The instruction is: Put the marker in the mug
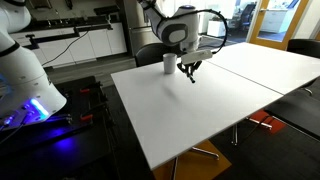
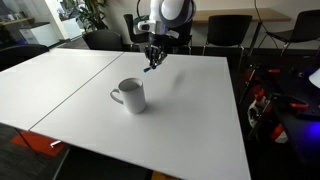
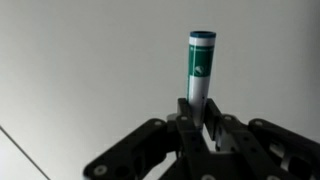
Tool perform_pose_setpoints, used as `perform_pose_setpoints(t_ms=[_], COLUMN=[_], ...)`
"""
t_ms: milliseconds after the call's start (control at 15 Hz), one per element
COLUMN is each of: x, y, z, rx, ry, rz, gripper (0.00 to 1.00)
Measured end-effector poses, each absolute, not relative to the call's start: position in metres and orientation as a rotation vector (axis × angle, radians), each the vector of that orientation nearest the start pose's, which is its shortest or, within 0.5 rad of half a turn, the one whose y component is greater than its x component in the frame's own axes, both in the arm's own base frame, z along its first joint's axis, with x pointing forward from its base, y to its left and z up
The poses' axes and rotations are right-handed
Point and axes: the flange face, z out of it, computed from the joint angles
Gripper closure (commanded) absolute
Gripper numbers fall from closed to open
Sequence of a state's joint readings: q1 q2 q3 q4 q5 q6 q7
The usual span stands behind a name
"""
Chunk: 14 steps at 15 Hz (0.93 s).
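My gripper [image 3: 198, 118] is shut on the marker [image 3: 199, 65], a thin stick with a white barrel, a green band and a dark tip that sticks out beyond the fingertips. In both exterior views the gripper [image 1: 190, 69] [image 2: 152, 60] hangs a little above the white table with the marker [image 2: 149, 67] pointing down. The mug [image 1: 169, 63] [image 2: 131, 95], light grey-white with a handle, stands upright on the table. The gripper is beside the mug, apart from it, not over its opening.
The white table [image 1: 200, 110] [image 2: 190, 110] is made of two joined tops with a seam. Dark chairs [image 2: 228, 30] stand along its far side. My own base with blue light [image 1: 25, 95] stands beside the table, and cables lie on the floor.
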<state>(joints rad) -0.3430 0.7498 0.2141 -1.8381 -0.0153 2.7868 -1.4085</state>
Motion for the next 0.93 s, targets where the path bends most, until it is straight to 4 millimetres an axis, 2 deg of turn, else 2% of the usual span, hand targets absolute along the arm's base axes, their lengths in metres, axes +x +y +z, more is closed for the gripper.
perform_pose_setpoints(t_ms=[600,933], x=[0.646,0.647], y=[-0.068,-0.054], z=[0.215,0.242], rx=[-2.517,-2.437], ry=[-1.885,-1.940], rz=[-0.323,-0.409], gripper=[0.95,0.95])
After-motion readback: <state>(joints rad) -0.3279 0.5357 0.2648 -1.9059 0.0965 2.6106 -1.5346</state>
